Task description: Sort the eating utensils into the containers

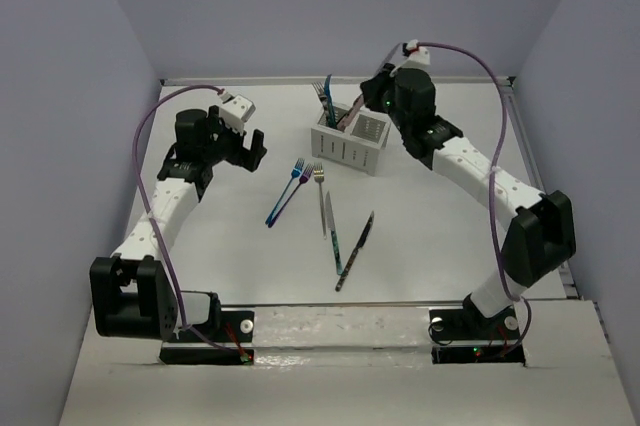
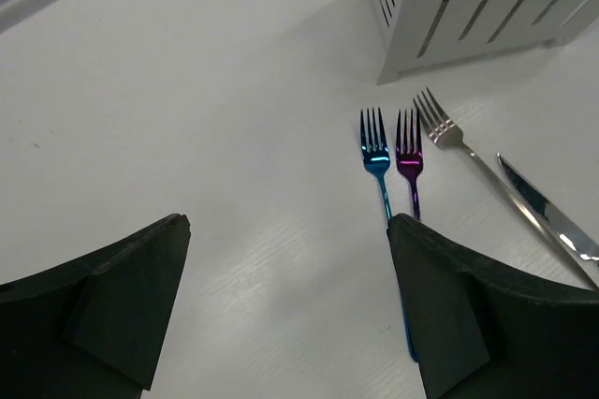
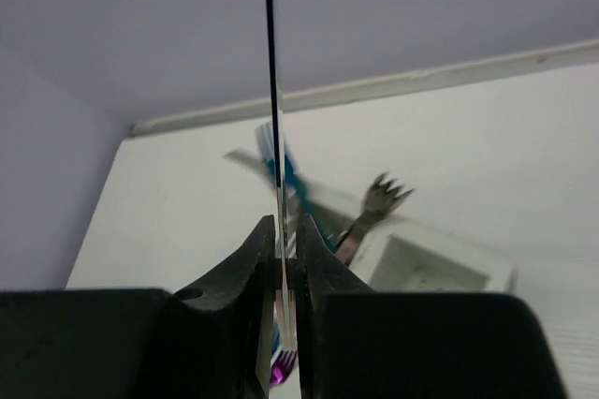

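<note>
The white slotted caddy point(image 1: 350, 143) stands at the back middle of the table, with forks point(image 1: 323, 96) sticking up from its left compartment. My right gripper point(image 1: 368, 99) is over the caddy, shut on a slim metal utensil point(image 3: 273, 127) seen edge-on; I cannot tell if it is a fork or a knife. The right wrist view shows the caddy point(image 3: 440, 263) below, with a fork point(image 3: 382, 199) and a blue utensil point(image 3: 284, 172) in it. A blue fork point(image 2: 376, 152), a purple fork point(image 2: 409, 151), a silver fork point(image 2: 447, 130) and a knife point(image 2: 547, 218) lie on the table. My left gripper point(image 2: 288, 223) is open and empty just left of them.
A second, dark knife point(image 1: 357, 249) lies at the front middle beside the lighter knife point(image 1: 333, 236). The table's raised back edge point(image 1: 300, 80) runs behind the caddy. Grey walls close in on both sides.
</note>
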Tool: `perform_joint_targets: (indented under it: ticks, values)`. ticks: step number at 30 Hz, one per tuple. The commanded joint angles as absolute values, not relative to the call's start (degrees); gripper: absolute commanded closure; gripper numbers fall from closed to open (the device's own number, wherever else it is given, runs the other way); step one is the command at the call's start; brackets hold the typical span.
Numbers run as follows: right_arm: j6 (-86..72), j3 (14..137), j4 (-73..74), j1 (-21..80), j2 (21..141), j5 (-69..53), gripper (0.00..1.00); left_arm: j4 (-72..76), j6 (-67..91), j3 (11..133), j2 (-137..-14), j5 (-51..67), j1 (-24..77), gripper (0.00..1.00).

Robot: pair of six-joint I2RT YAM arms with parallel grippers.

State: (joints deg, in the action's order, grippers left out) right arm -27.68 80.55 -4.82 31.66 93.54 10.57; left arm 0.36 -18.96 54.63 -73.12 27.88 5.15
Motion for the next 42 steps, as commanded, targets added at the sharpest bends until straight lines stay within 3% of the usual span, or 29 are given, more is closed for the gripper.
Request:
perform_joint_targets:
  ticks: [1, 7, 23, 24, 27, 29, 36, 42]
  values:
    - [-27.69, 76.47, -8.96, 29.36, 94.22, 20.55, 1.0, 1.32, -23.2, 51.86, -73.21, 26.46, 5.19, 0.01]
    - [-24.62, 77.52, -12.65, 28.83, 97.81, 28.38, 1.0, 2.63, -24.43, 48.7, -73.92, 24.61, 5.1, 0.01]
    - [-23.03, 71.99, -17.58, 28.3, 103.27, 27.6, 0.99, 4.57, -25.31, 46.49, -73.56, 24.52, 5.1, 0.01]
    - [-23.2, 71.63, -17.49, 28.3, 103.27, 26.55, 0.94, 4.57, -25.31, 46.49, -73.56, 24.61, 5.1, 0.01]
    - [-24.26, 70.32, -17.23, 28.3, 102.31, 25.58, 0.67, 4.66, -25.31, 46.49, -73.39, 24.52, 5.1, 0.01]
    - [-24.87, 69.44, -16.61, 28.3, 101.17, 25.49, 0.56, 4.57, -25.4, 46.41, -73.13, 24.43, 5.1, 0.01]
    - [-25.23, 68.64, -12.66, 28.3, 96.77, 26.02, 0.41, 4.66, -25.66, 46.49, -73.21, 24.35, 5.1, 0.01]
    - [-26.01, 68.82, -4.33, 28.92, 90.98, 27.33, 0.38, 4.66, -25.93, 46.32, -72.78, 24.26, 5.1, 0.01]
